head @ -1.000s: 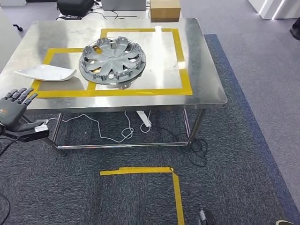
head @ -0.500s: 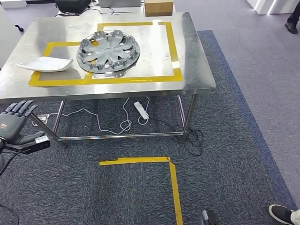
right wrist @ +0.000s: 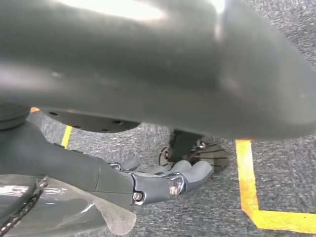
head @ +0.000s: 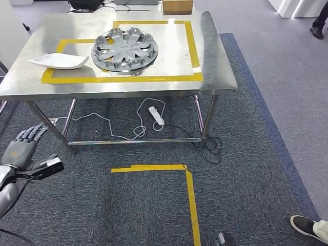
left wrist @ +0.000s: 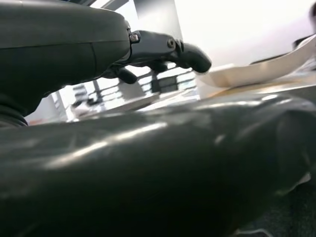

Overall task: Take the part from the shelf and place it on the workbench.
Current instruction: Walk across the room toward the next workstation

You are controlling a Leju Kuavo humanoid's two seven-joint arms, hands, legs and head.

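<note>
A grey wheel cover [head: 124,50] lies flat on the steel workbench [head: 217,61], inside the yellow tape outline. A white curved panel [head: 59,61] rests beside it toward the bench's left end, and its pale edge [left wrist: 253,69] also appears in the left wrist view. My left hand [head: 21,148] hangs low at the left, below the bench edge and above the carpet, fingers [left wrist: 164,49] stretched out and holding nothing. My right hand [right wrist: 160,180] hangs over the carpet, fingers extended and empty.
A power strip [head: 157,117] and loose cables lie under the bench between its legs. Yellow floor tape [head: 189,189] forms a corner on the dark carpet. A person's shoe [head: 305,225] is at the lower right. A cardboard box [head: 177,6] sits beyond the bench.
The whole picture has shifted: the camera moved, and the bench now sits higher and farther off. My left hand has dropped lower and stays empty.
</note>
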